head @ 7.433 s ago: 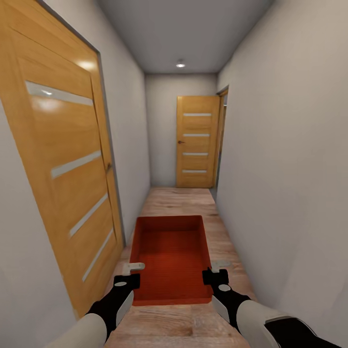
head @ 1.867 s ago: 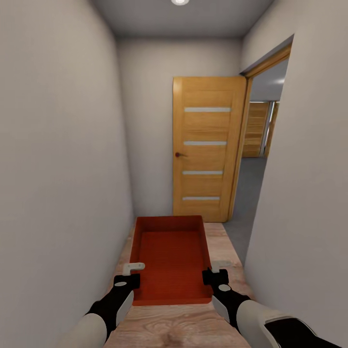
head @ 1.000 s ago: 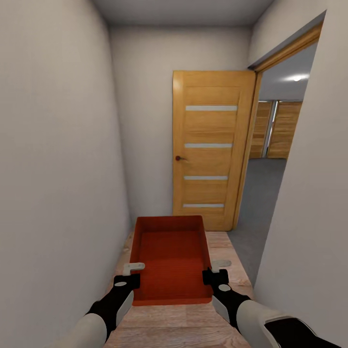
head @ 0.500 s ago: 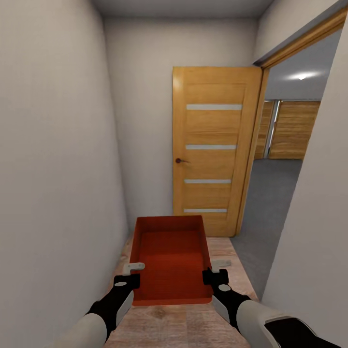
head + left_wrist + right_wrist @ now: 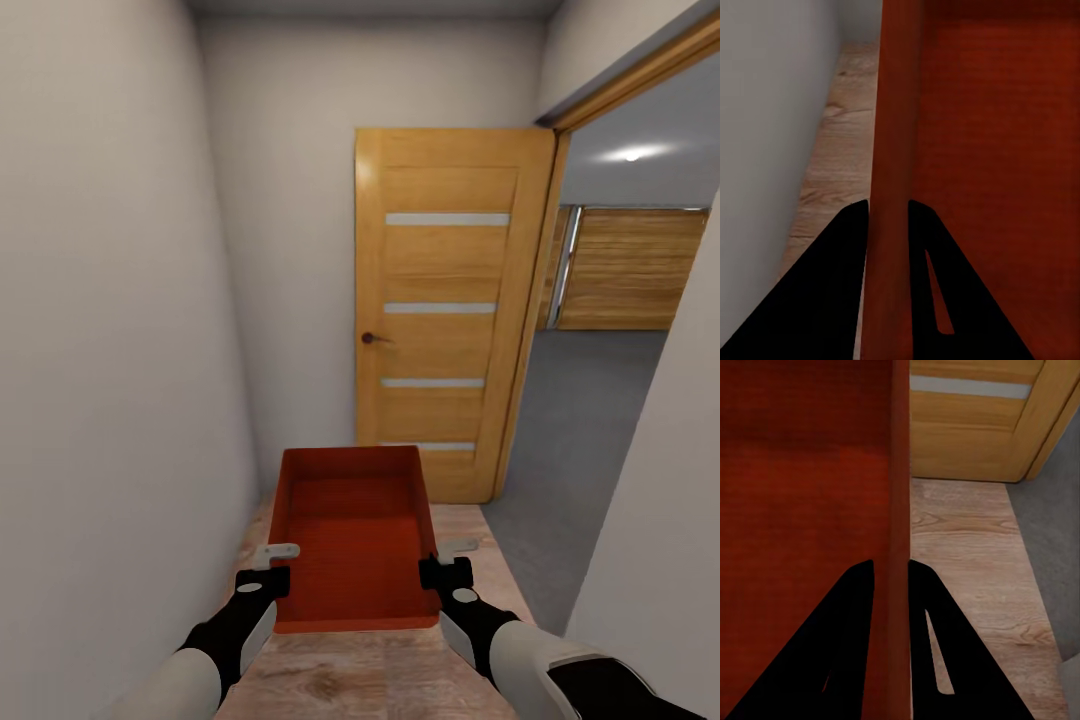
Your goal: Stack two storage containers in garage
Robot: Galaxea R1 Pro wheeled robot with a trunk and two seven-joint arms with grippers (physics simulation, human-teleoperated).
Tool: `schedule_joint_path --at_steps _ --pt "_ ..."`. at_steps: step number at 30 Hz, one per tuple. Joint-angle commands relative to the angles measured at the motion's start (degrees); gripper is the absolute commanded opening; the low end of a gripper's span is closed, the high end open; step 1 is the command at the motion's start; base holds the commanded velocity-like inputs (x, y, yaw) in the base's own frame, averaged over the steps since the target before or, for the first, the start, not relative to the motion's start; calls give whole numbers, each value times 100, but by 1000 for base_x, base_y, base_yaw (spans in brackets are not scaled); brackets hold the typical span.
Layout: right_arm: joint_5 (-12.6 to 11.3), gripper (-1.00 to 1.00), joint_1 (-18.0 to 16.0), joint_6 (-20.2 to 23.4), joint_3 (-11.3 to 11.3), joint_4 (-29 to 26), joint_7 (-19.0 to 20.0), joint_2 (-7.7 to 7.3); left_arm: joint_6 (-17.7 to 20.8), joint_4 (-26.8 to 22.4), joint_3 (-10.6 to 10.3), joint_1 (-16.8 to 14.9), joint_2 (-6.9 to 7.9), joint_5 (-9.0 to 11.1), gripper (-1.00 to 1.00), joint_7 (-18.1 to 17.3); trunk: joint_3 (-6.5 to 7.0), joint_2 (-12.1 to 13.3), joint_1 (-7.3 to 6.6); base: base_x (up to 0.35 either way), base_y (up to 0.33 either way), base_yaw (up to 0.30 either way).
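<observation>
Doorway (image 5: 610,330) nearer now, open door (image 5: 445,310) beyond held container (image 5: 350,535).

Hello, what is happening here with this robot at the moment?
The robot carries one red-orange storage container with both arms. The left gripper clamps its left wall and the right gripper its right wall. It stands in a wood-floored hallway before a wooden door; an open doorway on the right shows a grey floor.

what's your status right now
Left gripper and right gripper shut on container walls. Wooden door dead ahead; open doorway on right.
</observation>
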Motion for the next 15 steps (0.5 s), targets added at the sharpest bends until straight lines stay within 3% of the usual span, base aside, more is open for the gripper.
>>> schedule_joint_path --at_steps 1,15 --pt "69 -100 -1 14 -171 15 -7 3 -18 -32 116 -7 6 -138 -100 179 -8 -5 4 322 0 -144" --pt "65 -100 -1 14 -174 15 0 10 -18 -35 116 -7 4 -131 -100 179 -8 -5 4 318 141 -270"
